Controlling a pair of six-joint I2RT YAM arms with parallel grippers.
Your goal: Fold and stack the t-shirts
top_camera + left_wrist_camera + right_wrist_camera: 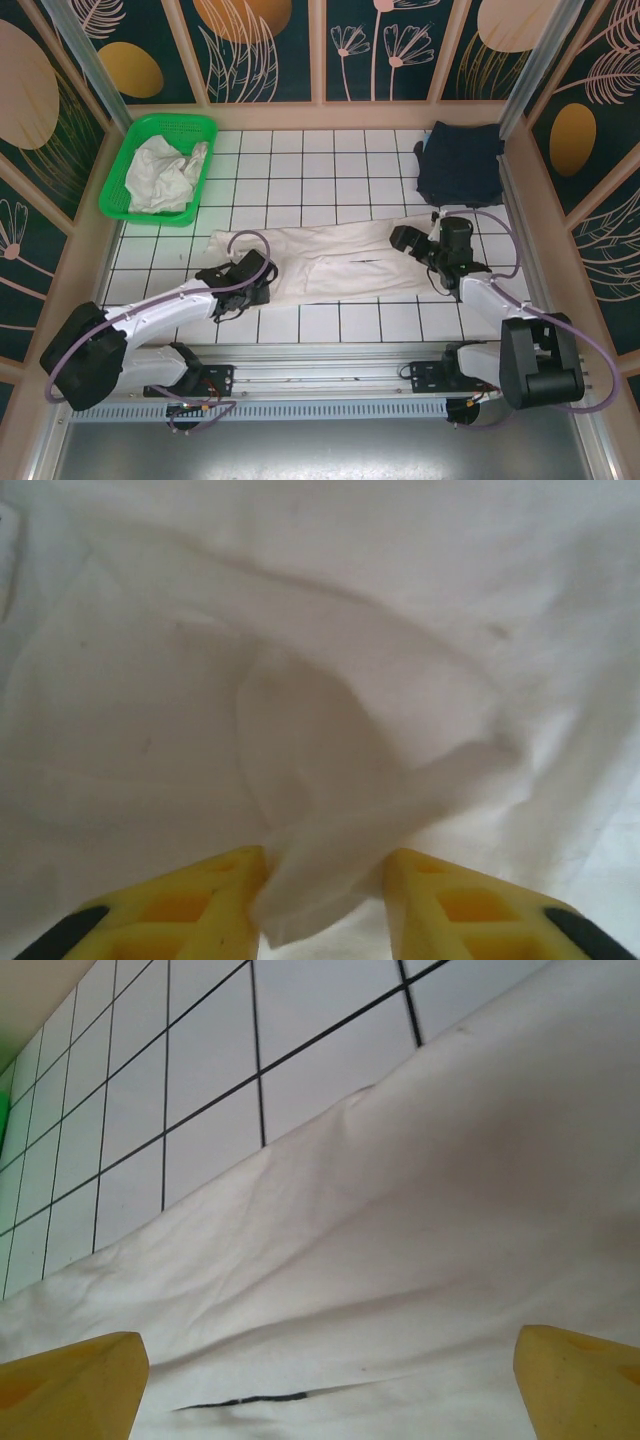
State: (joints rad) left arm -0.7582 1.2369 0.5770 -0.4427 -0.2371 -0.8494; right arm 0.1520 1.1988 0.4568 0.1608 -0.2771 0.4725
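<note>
An off-white t-shirt point(330, 262) lies stretched in a long band across the middle of the tiled table point(300, 170). My left gripper point(262, 280) is at its left end. In the left wrist view that gripper point(325, 880) has its yellow fingers point(215, 900) partly apart, with a loose fold of the shirt point(330, 810) bunched between them. My right gripper point(400, 240) hovers over the shirt's right end. In the right wrist view it point(328, 1360) stands wide open above the smooth cloth point(420, 1210), holding nothing. A dark navy t-shirt point(460, 160) lies folded at the back right.
A green mesh basket point(115, 175) at the back left holds a crumpled white garment point(165, 175). Patterned walls close in the table on three sides. Bare tiles show behind the shirt and along the near edge point(340, 322).
</note>
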